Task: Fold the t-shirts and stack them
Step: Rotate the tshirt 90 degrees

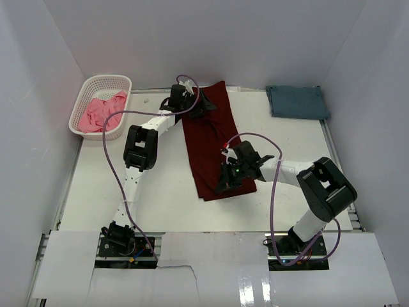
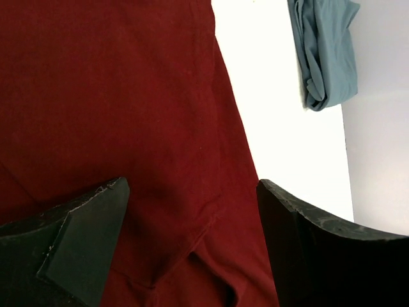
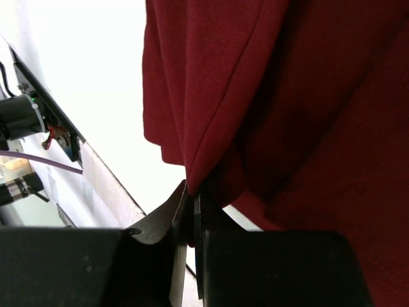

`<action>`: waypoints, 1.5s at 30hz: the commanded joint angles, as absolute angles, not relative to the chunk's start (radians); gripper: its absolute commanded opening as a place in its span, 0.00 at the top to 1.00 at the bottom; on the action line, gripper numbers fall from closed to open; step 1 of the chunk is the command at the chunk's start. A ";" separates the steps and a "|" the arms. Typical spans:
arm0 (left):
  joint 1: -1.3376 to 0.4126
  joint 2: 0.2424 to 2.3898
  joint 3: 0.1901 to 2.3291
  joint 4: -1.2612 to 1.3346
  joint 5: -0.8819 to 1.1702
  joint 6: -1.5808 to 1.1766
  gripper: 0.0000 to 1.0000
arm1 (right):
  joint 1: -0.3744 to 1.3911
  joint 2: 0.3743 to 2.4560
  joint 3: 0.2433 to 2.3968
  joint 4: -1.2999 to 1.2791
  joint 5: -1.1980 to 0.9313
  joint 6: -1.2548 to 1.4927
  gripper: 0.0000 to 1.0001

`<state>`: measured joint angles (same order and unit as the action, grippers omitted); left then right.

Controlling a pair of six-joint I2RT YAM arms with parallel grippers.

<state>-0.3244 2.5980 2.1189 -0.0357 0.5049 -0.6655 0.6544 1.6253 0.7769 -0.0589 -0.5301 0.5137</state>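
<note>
A dark maroon t-shirt (image 1: 208, 137) lies folded lengthwise as a long strip down the middle of the table. At its near end my right gripper (image 1: 229, 181) is shut on the maroon t-shirt's hem (image 3: 195, 185), pinching a fold of cloth between the jaws. Over the far end, my left gripper (image 1: 192, 105) hangs open, its fingers (image 2: 83, 230) spread above the maroon t-shirt (image 2: 115, 109) with nothing held. A slate-blue t-shirt (image 1: 296, 101) lies folded at the back right, also seen in the left wrist view (image 2: 326, 51). A pink t-shirt (image 1: 101, 112) sits crumpled in the basket.
A white lattice basket (image 1: 108, 81) stands at the back left corner. White walls close in the table on three sides. Purple cables loop over both arms. The table's near edge and arm mounts (image 3: 38, 121) show in the right wrist view.
</note>
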 commanded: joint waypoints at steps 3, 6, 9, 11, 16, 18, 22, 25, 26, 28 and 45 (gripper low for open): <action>-0.345 2.643 2.120 -0.008 0.509 -0.681 0.07 | 0.664 1.552 0.721 0.011 -0.595 0.577 0.92; -0.350 2.666 2.161 -0.008 0.512 -0.689 0.07 | 0.669 1.532 0.706 0.038 -0.606 0.604 0.92; -0.353 2.674 2.183 -0.008 0.511 -0.689 0.07 | 0.669 1.519 0.704 0.029 -0.601 0.607 0.92; -0.353 2.674 2.184 -0.009 0.512 -0.686 0.07 | 0.669 1.522 0.701 0.040 -0.615 0.615 0.92; -0.354 2.663 2.177 -0.015 0.511 -0.670 0.06 | 0.669 1.548 0.742 -0.073 -0.490 0.551 0.88; -0.354 2.654 2.172 -0.020 0.506 -0.661 0.06 | 0.669 1.539 0.752 -0.127 -0.447 0.525 0.88; -0.353 2.648 2.167 -0.020 0.502 -0.657 0.06 | 0.669 1.511 0.787 -0.224 -0.312 0.479 0.84; -0.354 2.648 2.177 -0.021 0.503 -0.658 0.06 | 0.669 1.491 0.792 -0.232 -0.311 0.465 0.62; -0.354 2.648 2.180 -0.021 0.506 -0.658 0.06 | 0.669 1.482 0.781 -0.229 -0.314 0.466 0.52; -0.354 2.645 2.180 -0.023 0.508 -0.660 0.06 | 0.670 1.453 0.766 -0.204 -0.311 0.472 0.42; -0.354 2.496 2.321 -0.228 0.413 -0.604 0.05 | 0.808 1.147 0.600 -0.271 -0.005 0.514 0.36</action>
<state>-0.3492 2.6377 2.2387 -0.1024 0.4759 -0.6506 0.8062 1.1606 0.5697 -0.2199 -0.1047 0.5404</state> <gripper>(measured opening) 0.953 0.635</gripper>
